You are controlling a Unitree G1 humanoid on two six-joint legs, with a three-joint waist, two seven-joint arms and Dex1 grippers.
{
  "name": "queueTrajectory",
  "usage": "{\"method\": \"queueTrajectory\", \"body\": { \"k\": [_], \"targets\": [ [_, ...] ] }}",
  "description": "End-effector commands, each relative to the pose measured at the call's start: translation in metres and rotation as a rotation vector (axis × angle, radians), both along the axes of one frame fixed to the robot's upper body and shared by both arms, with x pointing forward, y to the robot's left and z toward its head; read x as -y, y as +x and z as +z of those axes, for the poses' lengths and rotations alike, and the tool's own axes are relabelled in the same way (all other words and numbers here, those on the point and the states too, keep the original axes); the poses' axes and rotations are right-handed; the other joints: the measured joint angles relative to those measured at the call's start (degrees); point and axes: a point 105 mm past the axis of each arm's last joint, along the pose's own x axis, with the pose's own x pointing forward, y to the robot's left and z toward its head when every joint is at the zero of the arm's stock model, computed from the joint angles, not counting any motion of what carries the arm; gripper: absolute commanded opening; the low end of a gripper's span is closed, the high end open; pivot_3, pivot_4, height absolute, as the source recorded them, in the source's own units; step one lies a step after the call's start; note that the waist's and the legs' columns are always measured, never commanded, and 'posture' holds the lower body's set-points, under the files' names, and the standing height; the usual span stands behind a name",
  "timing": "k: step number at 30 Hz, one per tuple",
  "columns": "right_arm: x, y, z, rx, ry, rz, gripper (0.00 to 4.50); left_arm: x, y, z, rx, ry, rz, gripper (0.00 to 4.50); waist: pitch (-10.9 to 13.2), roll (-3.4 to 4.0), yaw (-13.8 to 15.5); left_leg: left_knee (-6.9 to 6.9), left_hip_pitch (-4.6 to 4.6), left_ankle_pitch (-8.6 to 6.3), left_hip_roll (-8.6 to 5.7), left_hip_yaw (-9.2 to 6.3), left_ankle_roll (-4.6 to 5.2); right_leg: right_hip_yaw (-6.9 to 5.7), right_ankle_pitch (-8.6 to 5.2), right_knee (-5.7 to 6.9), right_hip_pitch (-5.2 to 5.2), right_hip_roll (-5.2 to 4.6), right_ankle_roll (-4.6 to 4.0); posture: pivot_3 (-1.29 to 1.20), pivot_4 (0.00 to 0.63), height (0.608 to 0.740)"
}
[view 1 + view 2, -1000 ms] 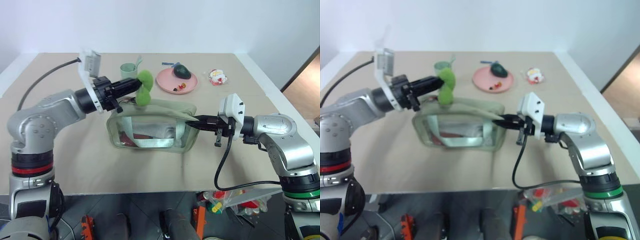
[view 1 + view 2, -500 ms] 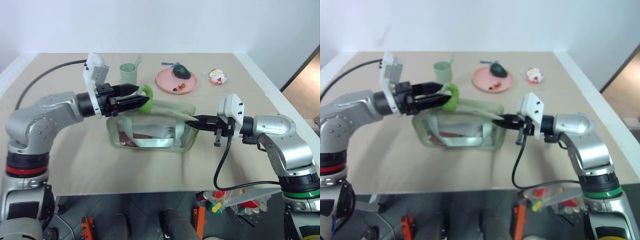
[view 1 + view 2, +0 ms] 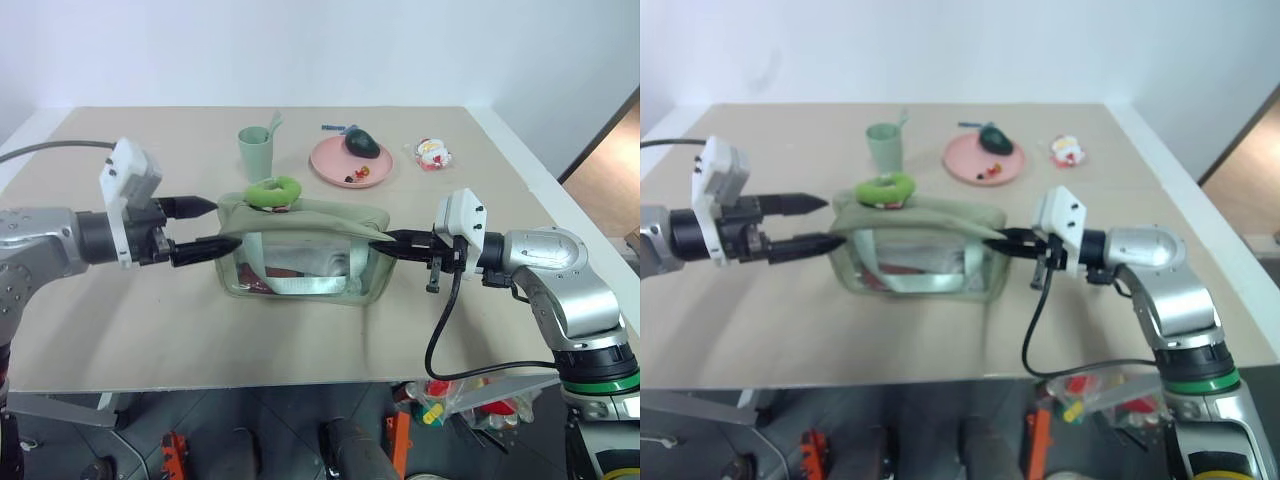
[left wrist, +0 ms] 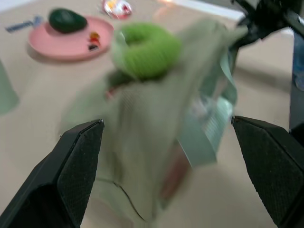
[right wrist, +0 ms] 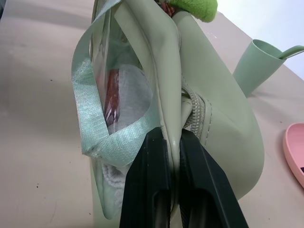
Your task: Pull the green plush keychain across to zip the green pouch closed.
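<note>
The green pouch (image 3: 300, 250) stands near the centre of the table (image 3: 150, 330), with the green plush keychain (image 3: 274, 192) lying flat on its top at the end nearest the left gripper (image 3: 212, 225). That gripper sits just off the pouch's 9 o'clock end, fingers spread wide and gripping nothing. At the pouch's 3 o'clock end the right gripper (image 3: 384, 245) has its fingers pressed together, pinching the fabric edge beside the zipper (image 5: 195, 111); a pale green cup (image 3: 256, 152) and pink plate (image 3: 335, 160) stand toward 12 o'clock.
</note>
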Motion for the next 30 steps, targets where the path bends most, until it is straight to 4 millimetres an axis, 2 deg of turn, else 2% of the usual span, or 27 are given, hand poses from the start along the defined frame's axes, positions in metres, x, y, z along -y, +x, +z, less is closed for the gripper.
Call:
{"method": "queueTrajectory", "body": {
  "k": [1, 5, 6, 9, 11, 12, 13, 17, 18, 21, 22, 26, 30],
  "targets": [
    [-0.001, 0.000, 0.001, 0.007, -0.012, 0.008, 0.00, -0.004, -0.003, 0.005, 0.086, 0.009, 0.040, 4.45, 0.00, 0.00, -0.02, 0.00, 0.02, 0.00, 0.00, -0.01, 0.00, -0.01, -0.01, 0.01, 0.01, 0.00, -0.01, 0.00, 0.150, 0.740],
    [-0.002, 0.000, 0.002, 0.011, -0.013, 0.010, 0.00, -0.013, 0.005, -0.009, 0.108, -0.001, 0.122, 4.45, 0.00, 0.00, -0.05, -0.01, 0.03, 0.00, 0.00, -0.02, 0.00, -0.03, -0.01, 0.01, 0.02, 0.00, -0.01, 0.00, 0.150, 0.740],
    [-0.003, 0.000, 0.002, 0.012, -0.013, 0.009, 0.00, -0.018, 0.008, -0.012, 0.116, -0.008, 0.155, 3.92, 0.00, 0.00, -0.06, -0.01, 0.02, 0.00, 0.01, -0.01, 0.00, -0.01, 0.00, 0.01, 0.02, 0.01, -0.01, 0.00, 0.150, 0.740],
    [-0.003, 0.000, 0.002, 0.013, -0.014, 0.009, 0.00, -0.026, 0.014, -0.015, 0.137, -0.026, 0.203, 2.96, -0.01, -0.01, -0.05, 0.00, 0.02, 0.00, 0.00, -0.02, 0.00, -0.02, 0.00, 0.00, 0.02, 0.00, -0.01, 0.00, 0.150, 0.740],
    [-0.003, 0.000, 0.002, 0.013, -0.015, 0.008, 0.00, -0.023, 0.017, -0.012, 0.152, -0.076, 0.211, 2.15, -0.01, -0.01, -0.06, 0.00, 0.02, 0.00, 0.00, 0.00, 0.00, 0.00, 0.00, 0.01, 0.02, 0.00, -0.01, 0.00, 0.150, 0.740],
    [-0.003, 0.000, 0.003, 0.014, -0.017, 0.007, 0.00, -0.021, 0.018, -0.011, 0.159, -0.084, 0.207, 2.03, -0.01, -0.01, -0.05, 0.00, 0.03, 0.00, -0.01, 0.01, 0.00, 0.01, 0.00, 0.00, 0.03, -0.01, -0.01, 0.00, 0.150, 0.740],
    [-0.002, 0.000, 0.003, 0.015, -0.017, 0.006, 0.00, -0.018, 0.019, -0.011, 0.166, -0.102, 0.204, 1.47, -0.01, -0.02, -0.05, 0.00, 0.03, 0.00, -0.01, 0.01, 0.00, 0.00, 0.00, 0.00, 0.04, -0.03, 0.00, 0.00, 0.150, 0.740],
    [-0.001, -0.001, 0.002, 0.010, -0.024, 0.001, 0.00, -0.011, 0.020, -0.010, 0.169, -0.132, 0.178, 0.18, -0.01, -0.03, -0.08, 0.01, 0.03, 0.00, 0.00, 0.01, 0.00, 0.00, 0.02, 0.00, 0.03, 0.00, 0.02, 0.00, 0.150, 0.740],
    [0.000, -0.001, 0.001, 0.006, -0.030, 0.001, 0.00, -0.009, 0.019, -0.009, 0.168, -0.139, 0.168, 0.03, -0.01, -0.03, -0.08, 0.01, 0.03, 0.00, 0.00, 0.00, 0.00, 0.00, 0.02, 0.01, 0.03, 0.01, 0.02, 0.00, 0.150, 0.740],
    [0.003, -0.005, -0.003, -0.076, -0.026, 0.009, 0.00, -0.005, 0.018, -0.009, 0.162, -0.151, 0.147, 0.03, -0.01, -0.03, -0.08, 0.00, 0.02, 0.00, 0.00, -0.01, 0.00, -0.01, 0.03, 0.01, 0.03, 0.01, 0.04, 0.00, 0.150, 0.740],
    [0.005, -0.008, -0.005, -0.138, -0.016, 0.010, 0.72, -0.004, 0.018, -0.009, 0.156, -0.149, 0.141, 0.00, -0.01, -0.03, -0.08, 0.00, 0.02, 0.00, 0.00, -0.01, 0.00, -0.01, 0.06, 0.01, 0.04, 0.01, 0.09, 0.00, 0.150, 0.740],
    [0.016, -0.018, 0.004, -0.280, -0.023, 0.004, 2.01, -0.006, 0.017, -0.016, 0.132, -0.134, 0.143, 0.00, -0.01, -0.03, -0.03, 0.00, -0.04, 0.00, -0.04, 0.01, 0.00, 0.00, 0.06, 0.00, 0.01, -0.05, 0.16, 0.00, 0.150, 0.740],
    [0.035, -0.013, 0.039, -0.367, 0.078, -0.066, 3.36, -0.006, 0.015, -0.020, 0.111, -0.130, 0.137, 0.00, 0.00, -0.01, -0.02, 0.02, -0.07, 0.00, -0.05, 0.01, 0.00, 0.01, 0.04, 0.00, -0.02, -0.06, 0.11, 0.00, 0.150, 0.740]
  ]
}}
